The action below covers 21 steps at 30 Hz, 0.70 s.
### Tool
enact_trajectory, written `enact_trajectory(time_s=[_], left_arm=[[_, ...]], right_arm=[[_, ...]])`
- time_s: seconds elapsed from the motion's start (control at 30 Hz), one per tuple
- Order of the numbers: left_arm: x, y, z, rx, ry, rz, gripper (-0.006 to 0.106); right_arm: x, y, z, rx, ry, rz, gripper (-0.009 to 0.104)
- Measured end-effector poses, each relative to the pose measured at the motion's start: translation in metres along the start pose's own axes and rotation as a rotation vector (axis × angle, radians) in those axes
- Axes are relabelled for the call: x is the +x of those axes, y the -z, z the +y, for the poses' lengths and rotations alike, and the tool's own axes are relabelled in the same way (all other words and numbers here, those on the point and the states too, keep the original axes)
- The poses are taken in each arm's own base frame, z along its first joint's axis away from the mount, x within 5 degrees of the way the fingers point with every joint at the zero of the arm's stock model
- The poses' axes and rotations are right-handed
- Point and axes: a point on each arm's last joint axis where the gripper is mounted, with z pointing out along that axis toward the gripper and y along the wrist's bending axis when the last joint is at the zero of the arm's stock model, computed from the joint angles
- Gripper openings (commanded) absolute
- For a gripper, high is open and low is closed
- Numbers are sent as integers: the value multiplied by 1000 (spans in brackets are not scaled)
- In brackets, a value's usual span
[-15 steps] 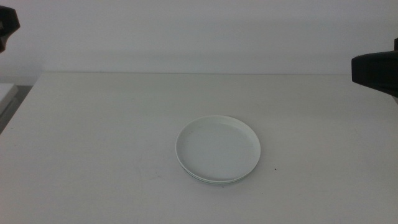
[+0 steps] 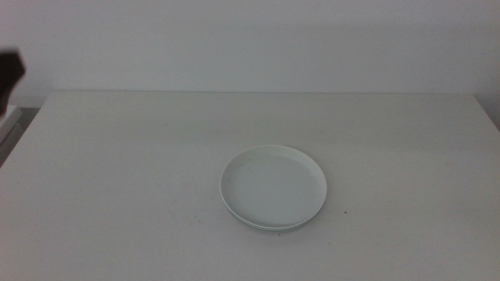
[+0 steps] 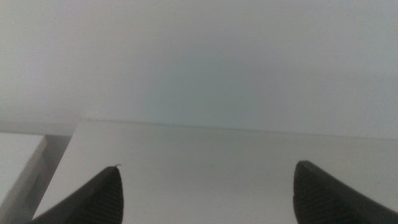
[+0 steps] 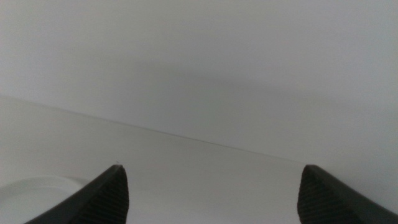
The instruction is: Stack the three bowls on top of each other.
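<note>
The white bowl (image 2: 273,186) lies on top of a stack at the middle of the table (image 2: 117,156). A thin mint green rim (image 2: 269,228) shows under its near edge. The grey bowl is hidden. A dark part of the left arm (image 2: 9,72) shows at the far left edge of the middle view; the right arm is out of that view. My left gripper (image 3: 208,165) is open and empty, facing the table's far edge and the wall. My right gripper (image 4: 212,167) is open and empty, with the white bowl's rim (image 4: 37,185) beside one jaw.
A lower white surface (image 2: 8,121) adjoins the table's left side and also shows in the left wrist view (image 3: 18,162). A small dark speck (image 2: 346,211) lies just right of the stack. A plain wall stands behind the table.
The right arm has pulled out of the middle view to the right. The dark part of the left arm has shifted lower at the left edge. The stack has not moved.
</note>
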Motion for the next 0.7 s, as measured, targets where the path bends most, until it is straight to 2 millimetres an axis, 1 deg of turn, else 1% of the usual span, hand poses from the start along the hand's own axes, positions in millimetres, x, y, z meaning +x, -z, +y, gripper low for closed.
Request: enact_trajectory(time_s=[0.03, 0.07, 0.13, 0.2, 0.27, 0.3, 0.37, 0.43, 0.53, 0.7], left_arm=[[10, 5, 1, 0, 0, -7, 94], [23, 11, 3, 1, 0, -15, 94], [49, 22, 7, 2, 0, -30, 94], [82, 31, 12, 2, 1, -30, 94], [112, 38, 16, 2, 1, -29, 94], [126, 39, 18, 2, 1, -30, 94], [147, 42, 22, 3, 1, -35, 94], [164, 43, 24, 5, 2, -46, 94], [181, 42, 27, 9, 3, -74, 94], [201, 34, 30, 7, 2, -86, 94]], right_arm=[[13, 6, -2, 36, -7, -11, 91], [23, 11, -3, 66, -12, -32, 91], [50, 26, -3, 129, -19, -81, 91], [80, 39, 1, 168, -21, -117, 91], [109, 46, 6, 188, -22, -132, 91], [120, 47, 8, 190, -22, -134, 91], [144, 49, 12, 195, -13, -138, 91], [159, 50, 15, 202, 9, -141, 91], [177, 45, 17, 202, 20, -112, 91], [189, 41, 18, 200, 25, -77, 91]])
